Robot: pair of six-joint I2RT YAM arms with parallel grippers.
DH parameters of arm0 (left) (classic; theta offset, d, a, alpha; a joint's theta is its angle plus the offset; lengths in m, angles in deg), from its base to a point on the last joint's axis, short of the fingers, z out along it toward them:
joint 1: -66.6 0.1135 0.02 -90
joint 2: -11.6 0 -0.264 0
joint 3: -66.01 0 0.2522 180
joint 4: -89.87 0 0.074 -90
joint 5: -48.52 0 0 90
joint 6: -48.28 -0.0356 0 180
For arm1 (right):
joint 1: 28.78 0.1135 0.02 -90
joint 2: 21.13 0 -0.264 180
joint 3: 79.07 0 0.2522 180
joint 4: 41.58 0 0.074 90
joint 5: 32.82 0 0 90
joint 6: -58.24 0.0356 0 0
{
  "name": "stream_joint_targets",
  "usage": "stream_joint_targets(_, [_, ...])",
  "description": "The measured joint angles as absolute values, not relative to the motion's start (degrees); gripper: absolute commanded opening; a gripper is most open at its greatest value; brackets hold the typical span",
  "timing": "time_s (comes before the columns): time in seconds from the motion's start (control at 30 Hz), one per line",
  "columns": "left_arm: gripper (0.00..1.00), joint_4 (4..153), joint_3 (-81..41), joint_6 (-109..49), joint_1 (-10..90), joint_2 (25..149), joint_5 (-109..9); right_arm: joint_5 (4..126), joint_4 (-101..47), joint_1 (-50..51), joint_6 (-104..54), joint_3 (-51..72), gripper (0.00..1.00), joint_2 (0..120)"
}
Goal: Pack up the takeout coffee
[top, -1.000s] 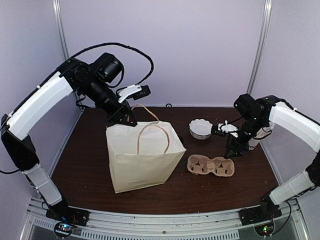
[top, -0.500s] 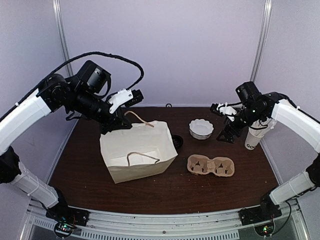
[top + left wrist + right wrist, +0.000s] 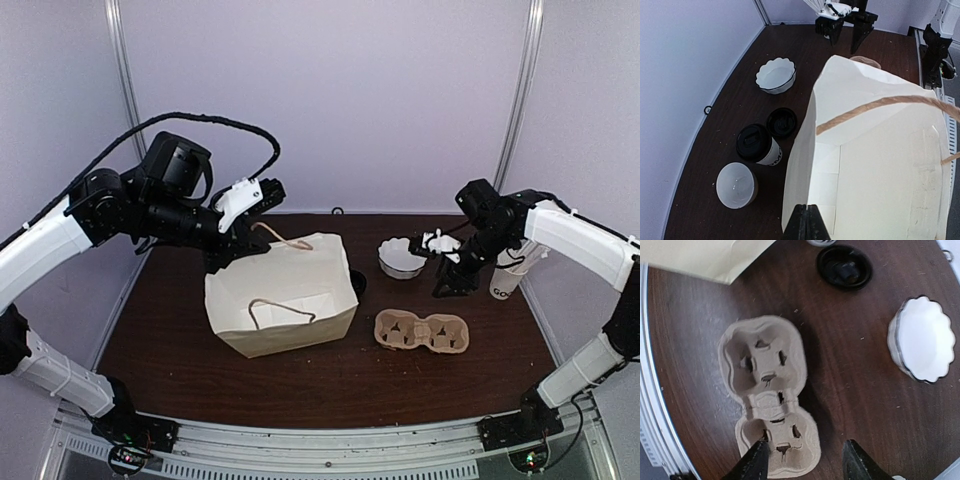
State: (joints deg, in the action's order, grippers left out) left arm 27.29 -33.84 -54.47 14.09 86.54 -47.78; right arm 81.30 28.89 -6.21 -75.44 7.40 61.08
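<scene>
Left wrist view: the left end effector [image 3: 807,222] is pressed together on the rim of the tilted paper bag [image 3: 880,165], and the takeout coffee [image 3: 756,146], lid on, stands on the worktop [image 3: 715,100] close at the bag's 9 o'clock. The right end effector [image 3: 806,450] hangs spread and empty above the cup carrier [image 3: 767,400]. A swing of the bag could topple the takeout coffee.

bag [image 3: 285,290] left of carrier [image 3: 421,331], bowl [image 3: 400,260] behind carrier, lidded cup [image 3: 757,145] behind bag
</scene>
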Motion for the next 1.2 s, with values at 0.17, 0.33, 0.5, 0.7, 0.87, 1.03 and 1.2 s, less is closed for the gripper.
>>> stream_joint_targets(0.17, [0.00, 27.29, -33.44, -54.47, 14.02, 86.56, -47.80, 78.98, 31.53, -2.65, -80.97, 2.85, 0.53, 63.53])
stream_joint_targets(0.33, [0.00, 27.61, -33.44, -54.45, 14.02, 86.67, -47.89, 76.38, 32.78, 0.32, -84.12, 2.28, 0.52, 66.24])
stream_joint_targets(0.5, [0.00, 27.70, -33.44, -54.43, 13.98, 86.99, -47.94, 73.41, 32.32, 2.29, -84.08, 1.54, 0.52, 70.42])
stream_joint_targets(0.7, [0.00, 27.68, -33.33, -54.43, 13.98, 87.04, -47.94, 71.07, 31.03, 3.36, -83.38, 1.54, 0.52, 73.63])
stream_joint_targets(0.87, [0.00, 27.70, -32.92, -54.43, 13.98, 87.04, -47.89, 70.35, 29.48, 4.45, -82.22, 1.54, 0.51, 74.20])
stream_joint_targets(1.03, [0.00, 27.64, -32.44, -54.43, 13.98, 87.04, -47.87, 69.76, 27.97, 5.37, -80.80, 1.65, 0.48, 75.75])
stream_joint_targets(1.2, [0.00, 27.64, -32.35, -54.43, 13.98, 87.02, -47.85, 68.69, 27.58, 5.59, -79.75, 1.84, 0.48, 77.91])
